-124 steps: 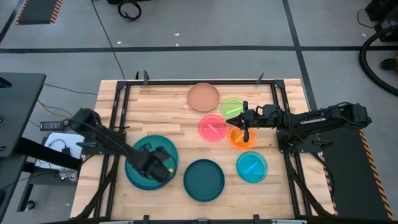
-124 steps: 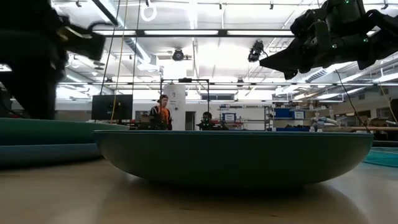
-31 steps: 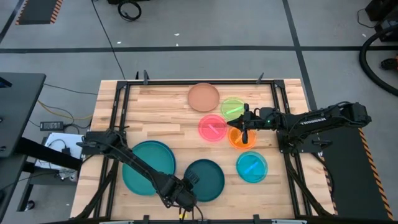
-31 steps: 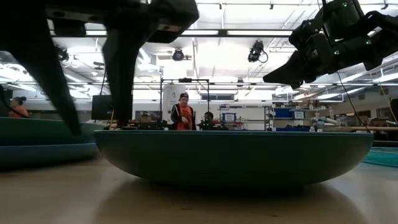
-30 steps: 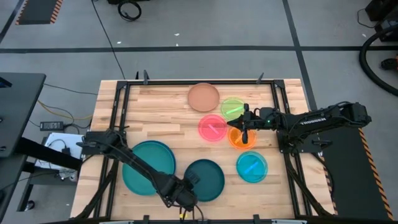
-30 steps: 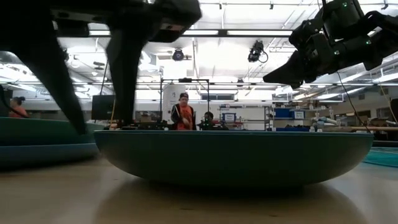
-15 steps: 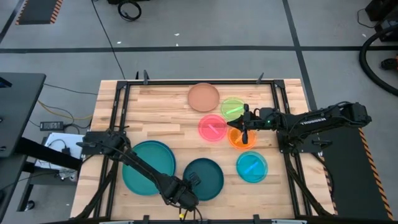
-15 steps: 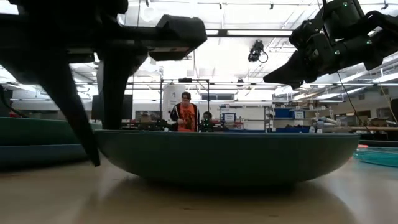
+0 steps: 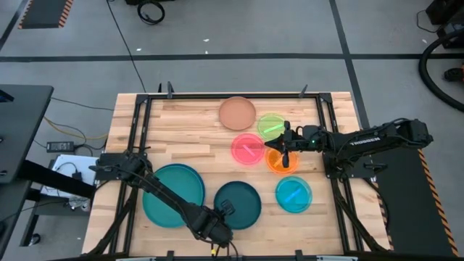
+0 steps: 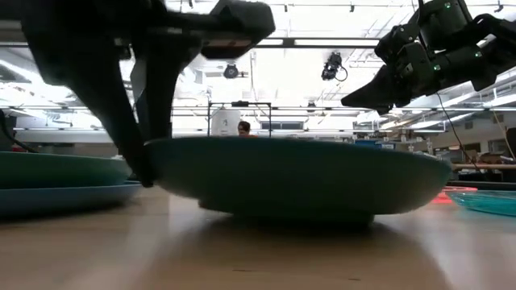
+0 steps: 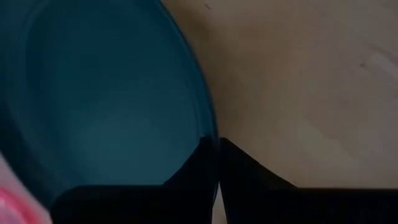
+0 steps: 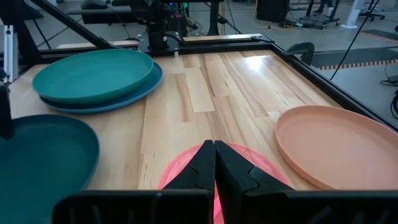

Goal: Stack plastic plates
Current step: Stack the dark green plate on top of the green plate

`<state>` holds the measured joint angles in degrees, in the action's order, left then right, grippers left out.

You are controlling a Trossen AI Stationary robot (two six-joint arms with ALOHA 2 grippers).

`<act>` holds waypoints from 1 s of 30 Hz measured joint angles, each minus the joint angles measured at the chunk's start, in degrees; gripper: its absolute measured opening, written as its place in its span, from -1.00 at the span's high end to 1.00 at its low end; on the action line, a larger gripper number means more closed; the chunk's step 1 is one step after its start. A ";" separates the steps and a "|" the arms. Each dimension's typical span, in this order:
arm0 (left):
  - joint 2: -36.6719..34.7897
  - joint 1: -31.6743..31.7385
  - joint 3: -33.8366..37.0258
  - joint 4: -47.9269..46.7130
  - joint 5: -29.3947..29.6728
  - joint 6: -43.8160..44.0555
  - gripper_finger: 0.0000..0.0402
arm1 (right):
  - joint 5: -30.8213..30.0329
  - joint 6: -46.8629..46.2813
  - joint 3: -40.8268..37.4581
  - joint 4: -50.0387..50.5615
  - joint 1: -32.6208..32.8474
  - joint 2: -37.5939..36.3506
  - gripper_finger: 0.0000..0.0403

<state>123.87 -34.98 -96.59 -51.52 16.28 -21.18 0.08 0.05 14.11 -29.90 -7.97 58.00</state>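
A dark-teal plate (image 9: pixel 239 204) lies near the table's front edge, with my left gripper (image 9: pixel 222 217) shut on its near left rim. To its left a teal plate (image 9: pixel 172 193) rests inside a blue plate (image 12: pixel 134 93). A tan plate (image 9: pixel 237 112) lies at the far edge. Closer in lie a green plate (image 9: pixel 270 125), a pink plate (image 9: pixel 246 149), an orange plate (image 9: pixel 278 162) and a cyan plate (image 9: pixel 293 193). My right gripper (image 9: pixel 284 154) hangs shut above the pink and orange plates, clear of them. My left gripper pinches the dark-teal plate's rim (image 11: pixel 209 132) at its near left side, one finger inside the rim and one outside. The fingers (image 10: pixel 139 161) slant down from the table's near left. The held edge is raised, the plate tilts, and its underside (image 10: pixel 290 216) rests on the table.
A black frame (image 9: pixel 145 145) runs along the table's edges. Bare wood (image 9: pixel 181 130) shows at the far left. People stand in the room far behind the table.
My left gripper has shut on the dark-teal plate's near left rim and gone up a little. That edge has come up off the table and the plate has tipped, its opposite side staying down.
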 joint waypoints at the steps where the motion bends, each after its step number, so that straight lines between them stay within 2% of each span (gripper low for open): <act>1: 0.02 0.00 -0.76 -1.12 0.26 0.05 0.94 | 0.00 0.00 0.00 0.01 0.00 0.00 0.94; 11: 0.02 0.00 -5.75 -9.00 1.86 4.51 0.94 | 0.00 -0.05 0.00 0.03 0.00 0.00 0.94; 18: -0.06 -0.03 -10.96 -17.35 4.14 11.17 0.94 | 0.02 -0.07 0.00 0.03 0.00 0.00 0.94; 30: -5.46 -2.80 -10.90 -25.63 8.05 25.99 0.94 | 0.02 0.02 0.00 0.14 0.72 0.00 0.94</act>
<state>118.41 -37.78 -107.49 -77.15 24.33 4.81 0.09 0.08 14.11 -29.76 -7.25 58.00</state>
